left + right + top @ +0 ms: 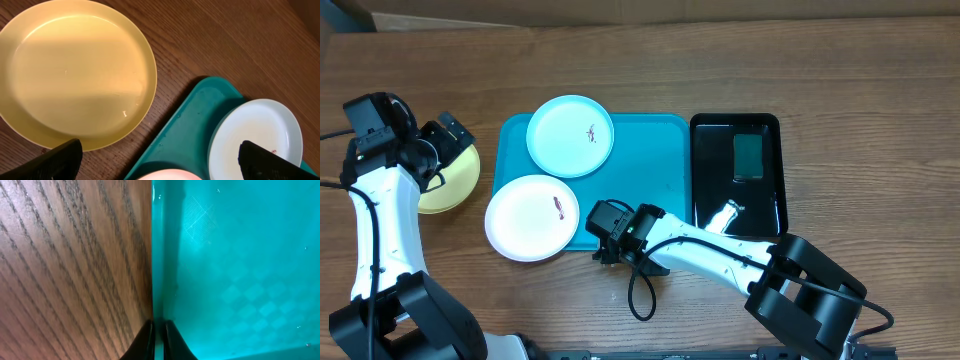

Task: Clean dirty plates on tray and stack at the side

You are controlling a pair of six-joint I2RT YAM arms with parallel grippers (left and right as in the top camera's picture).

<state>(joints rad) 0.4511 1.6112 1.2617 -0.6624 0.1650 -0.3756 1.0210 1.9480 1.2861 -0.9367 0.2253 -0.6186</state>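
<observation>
Jaws of my right gripper (157, 330) are drawn nearly together, and the raised rim of the tray (650, 170) is pinched between them at its near edge, right of the middle. That arm reaches from the near right corner of the tabletop (880, 80), lying low, its white forearm slanting leftward towards the tray's near edge. My left gripper (165, 167) stands wide apart and holds nothing. That arm runs up along the tabletop's left edge and bends at the wrist, so the gripper hangs above the far right rim of the yellow plate (455, 185). This plate lies on the bare wood just left of the tray, and I see no smear on it. The pale blue plate (570, 135) sits in the tray's far left corner with a reddish smear. The white plate (532, 217), also smeared, overhangs the tray's near left corner. Right of the tray lies a black tray (710, 190) with a green sponge (748, 155).
</observation>
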